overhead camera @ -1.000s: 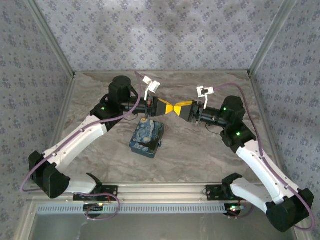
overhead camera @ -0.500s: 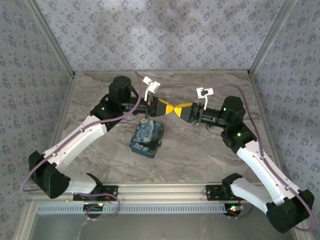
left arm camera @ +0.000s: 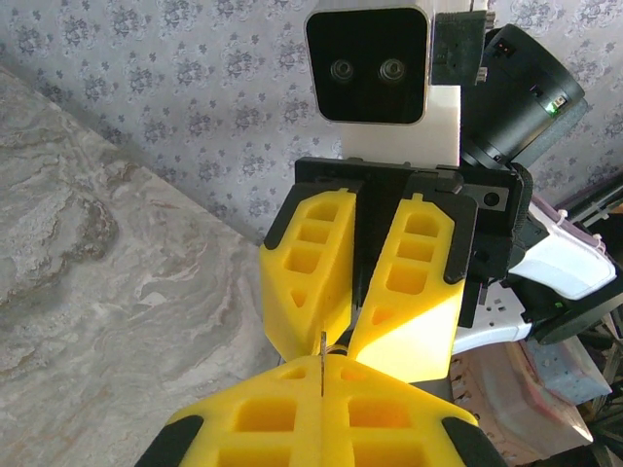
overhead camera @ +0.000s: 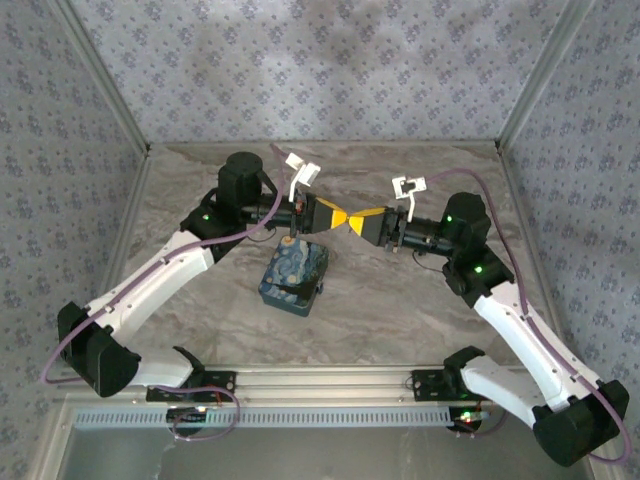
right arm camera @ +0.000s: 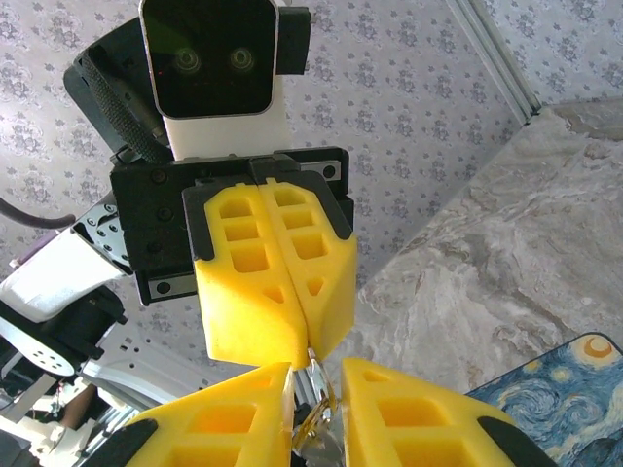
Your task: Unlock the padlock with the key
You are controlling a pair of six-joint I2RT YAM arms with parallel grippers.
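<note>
Viewing from above, where are the two grippers found? (Q)

The left gripper (overhead camera: 340,216) and the right gripper (overhead camera: 356,217) are seen tip to tip above the middle of the grey marbled tabletop (overhead camera: 400,300), both raised clear of it. (A)

How is the left gripper set? (Q)

In the left wrist view its jaws are pressed together, and the thin silvery metal key (left arm camera: 321,352) is pinched edge-on in the seam between them. (A)

And the right gripper? (Q)

Its jaws are shown a little apart in both wrist views. The free end of the key, with a small wire ring (right arm camera: 313,426) on it, is placed in the narrow gap between them; whether it is touched by them cannot be told. (A)

What is found on the table? (Q)

A blue rectangular tin printed with a swirling starry sky (overhead camera: 293,277) is laid flat on the tabletop, on the near side of the meeting point and slightly to its left, near the left gripper but apart from it. (A)
</note>
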